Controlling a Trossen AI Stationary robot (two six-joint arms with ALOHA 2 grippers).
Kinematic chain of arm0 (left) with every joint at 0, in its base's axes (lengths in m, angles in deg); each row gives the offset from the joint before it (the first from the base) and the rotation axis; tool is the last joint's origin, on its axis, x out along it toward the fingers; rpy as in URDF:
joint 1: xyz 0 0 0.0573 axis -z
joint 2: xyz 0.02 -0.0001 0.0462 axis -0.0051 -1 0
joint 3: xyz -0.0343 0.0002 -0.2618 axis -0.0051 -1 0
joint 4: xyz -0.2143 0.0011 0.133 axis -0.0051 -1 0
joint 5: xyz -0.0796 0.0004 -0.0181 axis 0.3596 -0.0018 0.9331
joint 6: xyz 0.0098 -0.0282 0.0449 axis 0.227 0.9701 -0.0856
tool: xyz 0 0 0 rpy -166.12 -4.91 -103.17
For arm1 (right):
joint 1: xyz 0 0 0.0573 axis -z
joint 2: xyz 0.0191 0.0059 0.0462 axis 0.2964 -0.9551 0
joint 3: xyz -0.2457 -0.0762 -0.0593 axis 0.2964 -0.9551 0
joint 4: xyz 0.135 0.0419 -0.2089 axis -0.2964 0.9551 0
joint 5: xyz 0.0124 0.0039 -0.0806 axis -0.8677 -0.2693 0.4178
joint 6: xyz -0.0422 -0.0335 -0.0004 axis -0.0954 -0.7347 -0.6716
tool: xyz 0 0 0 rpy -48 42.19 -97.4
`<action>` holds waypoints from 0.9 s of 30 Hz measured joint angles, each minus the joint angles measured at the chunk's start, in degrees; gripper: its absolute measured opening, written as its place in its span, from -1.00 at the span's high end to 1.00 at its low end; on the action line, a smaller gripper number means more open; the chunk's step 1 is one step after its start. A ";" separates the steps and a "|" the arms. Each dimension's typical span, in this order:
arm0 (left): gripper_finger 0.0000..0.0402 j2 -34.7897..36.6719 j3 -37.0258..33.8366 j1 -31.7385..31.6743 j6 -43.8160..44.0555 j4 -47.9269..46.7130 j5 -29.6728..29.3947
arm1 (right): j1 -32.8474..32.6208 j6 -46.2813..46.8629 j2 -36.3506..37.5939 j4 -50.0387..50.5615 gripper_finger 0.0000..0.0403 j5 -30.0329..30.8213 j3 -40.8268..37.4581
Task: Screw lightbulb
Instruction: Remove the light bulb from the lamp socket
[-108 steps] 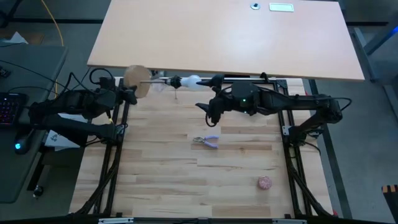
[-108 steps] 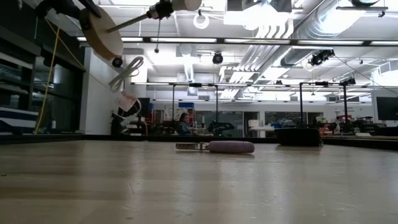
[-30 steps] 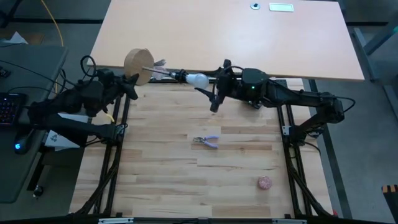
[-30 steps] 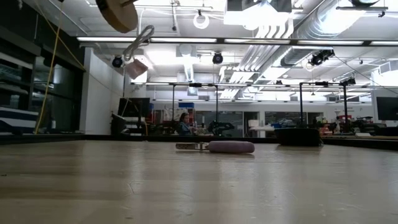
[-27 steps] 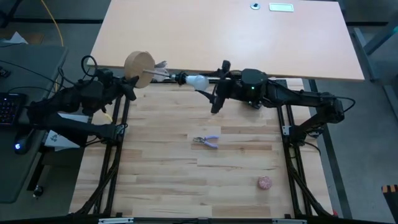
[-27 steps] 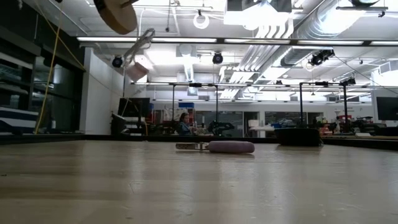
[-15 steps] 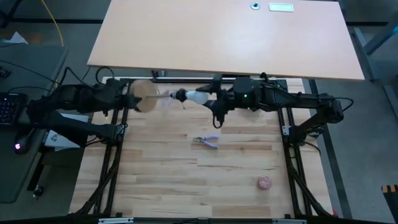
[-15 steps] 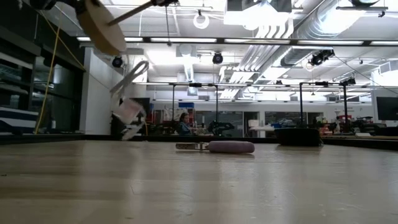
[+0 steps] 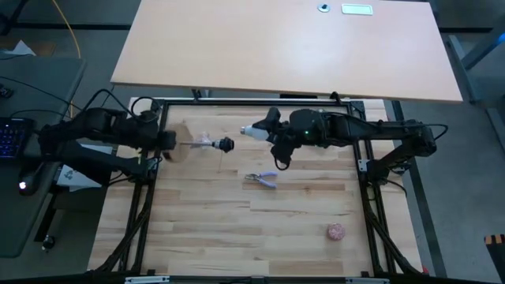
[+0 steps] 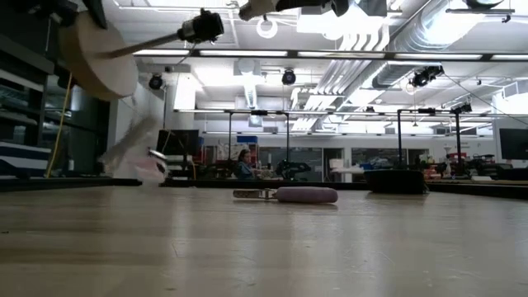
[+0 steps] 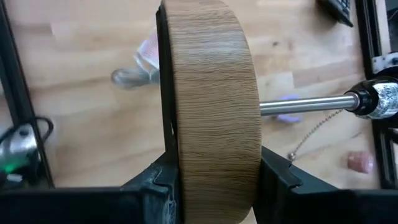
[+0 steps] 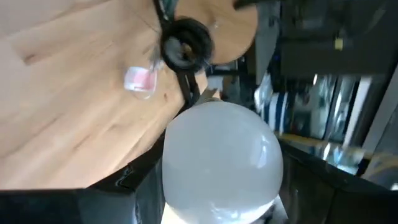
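Note:
The white lightbulb hangs over the table's far middle, with my right gripper shut on it; its greyish screw end points left. A small gap to its left is the black socket on a thin metal stem that comes out of a round wooden disc. My left gripper is shut on the disc. In the low view, disc, socket and bulb are all high above the tabletop. A cord with a pinkish tag dangles from the disc. My left gripper pinches the disc across its thickness, one finger on each flat face, near the rim. The disc stands on edge, clear of the table, with its stem about level and pointing toward the table's right. My right gripper holds the bulb's round frosted head between its two fingers. It comes from the table's right, slanting a little down. The bulb is lifted clear, and its head hides its screw end in the wrist view.
Small pliers with purple handles lie mid-table, below the bulb. A pinkish ball sits near the front right. A larger pale tabletop borders the far edge. Black frame rails run along both sides.
Both grippers have come down and toward the table's near side, and both have rolled. The disc has tilted somewhat, still on edge, and its cord still hangs down. The bulb, which was right at the socket, now stands a small gap to its right.

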 joint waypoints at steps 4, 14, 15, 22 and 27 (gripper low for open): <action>0.42 -0.10 -1.12 0.04 -3.64 5.16 -5.99 | 0.91 10.76 0.02 0.72 -0.19 0.01 0.00; 0.42 3.09 -21.75 0.16 -6.97 39.98 -6.10 | 5.50 31.73 3.50 18.41 -0.19 -2.27 0.00; 0.42 3.43 -25.29 0.09 -6.55 45.48 -5.01 | 5.94 33.40 4.32 19.98 -0.19 -2.25 0.00; 0.42 1.06 -52.00 -1.86 4.24 94.95 -6.31 | 7.57 43.58 10.29 25.17 -0.19 -0.70 0.09; 0.42 -10.02 -60.51 -9.32 7.87 129.03 -6.75 | 7.82 49.76 12.36 25.18 -0.20 1.66 0.11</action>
